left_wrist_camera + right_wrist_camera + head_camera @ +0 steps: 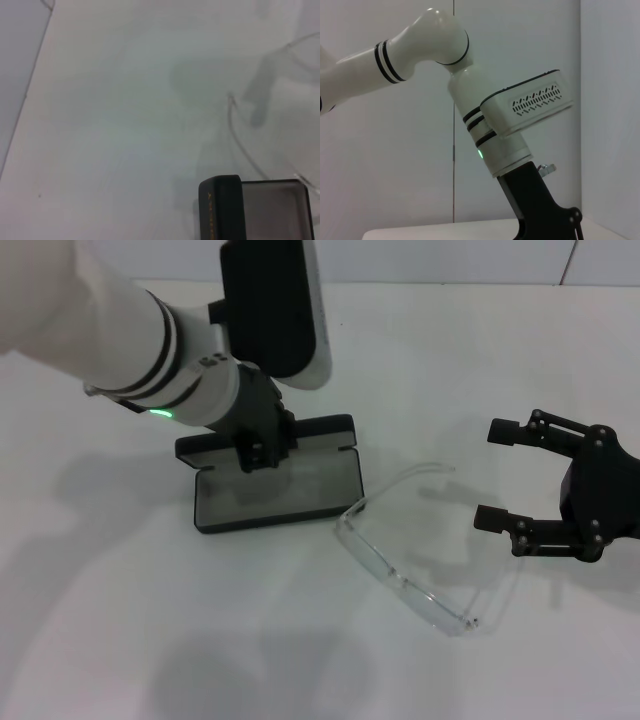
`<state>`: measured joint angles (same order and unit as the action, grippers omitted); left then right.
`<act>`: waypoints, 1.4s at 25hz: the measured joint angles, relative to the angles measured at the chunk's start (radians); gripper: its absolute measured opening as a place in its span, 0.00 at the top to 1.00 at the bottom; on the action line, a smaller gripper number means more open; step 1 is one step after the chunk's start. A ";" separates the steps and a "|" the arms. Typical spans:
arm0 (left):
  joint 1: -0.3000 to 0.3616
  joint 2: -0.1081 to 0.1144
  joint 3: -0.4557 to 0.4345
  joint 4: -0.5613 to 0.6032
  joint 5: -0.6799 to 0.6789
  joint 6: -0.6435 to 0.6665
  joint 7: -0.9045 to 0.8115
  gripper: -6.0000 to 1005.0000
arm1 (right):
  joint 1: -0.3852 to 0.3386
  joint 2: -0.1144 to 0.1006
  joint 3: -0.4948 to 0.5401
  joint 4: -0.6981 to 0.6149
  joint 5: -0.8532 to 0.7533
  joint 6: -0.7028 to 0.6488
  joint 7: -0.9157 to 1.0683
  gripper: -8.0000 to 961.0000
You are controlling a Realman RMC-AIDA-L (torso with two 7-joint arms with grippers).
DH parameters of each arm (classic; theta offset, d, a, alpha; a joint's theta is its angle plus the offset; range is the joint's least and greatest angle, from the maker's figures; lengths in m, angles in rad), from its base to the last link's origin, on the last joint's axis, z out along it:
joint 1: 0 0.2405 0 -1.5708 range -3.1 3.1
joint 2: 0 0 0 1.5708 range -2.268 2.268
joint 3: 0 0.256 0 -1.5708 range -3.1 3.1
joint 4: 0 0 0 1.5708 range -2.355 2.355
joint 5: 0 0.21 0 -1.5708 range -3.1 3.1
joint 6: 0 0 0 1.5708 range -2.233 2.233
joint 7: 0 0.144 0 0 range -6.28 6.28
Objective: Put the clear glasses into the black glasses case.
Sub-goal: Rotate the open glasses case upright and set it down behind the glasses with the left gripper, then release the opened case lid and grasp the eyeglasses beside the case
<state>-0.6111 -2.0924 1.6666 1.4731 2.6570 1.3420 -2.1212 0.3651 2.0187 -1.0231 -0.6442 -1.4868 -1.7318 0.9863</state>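
The black glasses case [275, 485] lies open on the white table, grey lining up, its lid [330, 428] folded back behind it. My left gripper [262, 452] comes down from the upper left and grips the case's lid. The clear glasses [400, 558] lie on the table just right of the case, temple arms unfolded and pointing away from me. My right gripper [488, 474] is open, right of the glasses and level with their far temple tip, holding nothing. The left wrist view shows the case end [220, 210] with orange lettering and a thin temple arm [234, 125].
The white table [110, 620] stretches wide to the left and front. A pale wall line runs along its far edge [450, 283]. The right wrist view looks across at my left arm [510, 130] against the wall.
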 joint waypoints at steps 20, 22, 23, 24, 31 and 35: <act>0.009 0.005 -0.083 0.043 -0.207 -0.023 0.037 0.71 | -0.002 -0.002 0.000 0.012 0.001 0.000 0.000 0.10; 0.027 0.006 -0.144 0.069 -0.322 0.001 0.079 0.70 | -0.002 -0.002 0.000 0.012 0.000 0.000 0.000 0.10; 0.041 0.006 -0.174 0.083 -0.378 0.012 0.106 0.69 | -0.002 -0.002 0.000 0.012 0.000 0.000 0.000 0.10; 0.061 0.006 -0.200 0.102 -0.438 0.018 0.134 0.68 | -0.002 -0.002 0.000 0.012 0.000 0.000 0.000 0.10; 0.233 0.003 -0.356 0.099 -0.853 0.017 0.375 0.62 | -0.003 -0.004 0.005 0.022 0.026 0.007 0.003 0.10; 0.317 0.005 -0.447 -0.075 -1.152 0.021 0.526 0.59 | 0.001 -0.004 0.012 0.024 0.029 0.019 0.033 0.10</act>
<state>-0.2936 -2.0873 1.2192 1.3981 1.5049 1.3628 -1.5947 0.3664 2.0148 -1.0115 -0.6207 -1.4575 -1.7127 1.0191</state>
